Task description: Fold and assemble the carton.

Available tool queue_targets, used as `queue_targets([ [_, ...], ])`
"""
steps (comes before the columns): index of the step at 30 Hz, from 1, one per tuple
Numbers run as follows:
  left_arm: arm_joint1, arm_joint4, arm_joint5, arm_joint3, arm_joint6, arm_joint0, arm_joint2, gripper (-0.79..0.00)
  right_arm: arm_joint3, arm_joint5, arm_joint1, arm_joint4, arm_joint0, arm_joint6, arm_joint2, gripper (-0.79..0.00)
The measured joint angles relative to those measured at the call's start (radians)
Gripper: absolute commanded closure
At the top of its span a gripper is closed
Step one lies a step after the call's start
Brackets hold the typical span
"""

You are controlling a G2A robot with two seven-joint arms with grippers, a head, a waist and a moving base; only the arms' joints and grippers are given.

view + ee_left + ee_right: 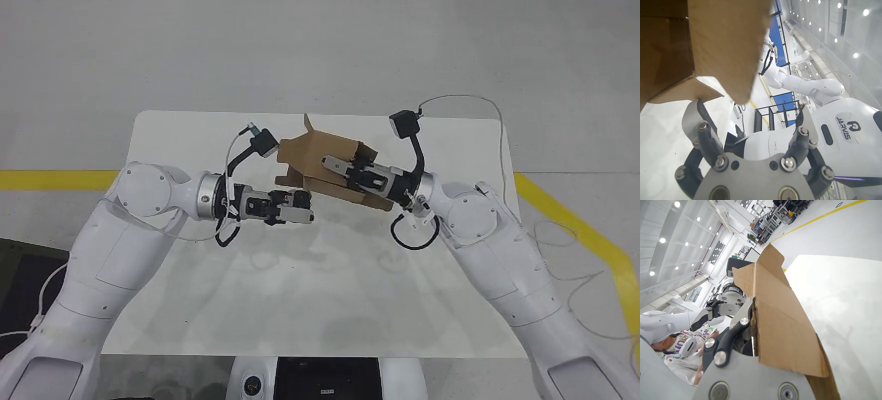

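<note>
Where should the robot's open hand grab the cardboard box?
Probably the loose flap sticking out of the carton toward the open left gripper. It is a thin flat sheet with a free edge, so come at it edge-on from the left arm's side, one finger each face. The right gripper clamps the far wall.

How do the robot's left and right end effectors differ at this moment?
The left end effector is spread wide open and holds nothing; the right end effector is closed on a wall of the carton. The left sits beside the carton's loose flaps, while the right has cardboard in its grip. Both are at the same carton, one on each side.
</note>
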Motion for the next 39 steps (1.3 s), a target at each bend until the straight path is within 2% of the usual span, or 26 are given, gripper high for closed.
queue_targets([
  [12, -0.008, 0.0, 0.001, 0.023, 0.007, -0.017, 0.015, -0.785, -0.007, 0.002, -0.013, -0.016, -0.016, -0.009, -0.018, 0.0],
  [39, -0.009, -0.006, -0.001, 0.033, 0.011, -0.011, -0.015, -0.785, -0.005, 0.026, -0.035, -0.048, -0.032, -0.022, -0.025, 0.0],
])
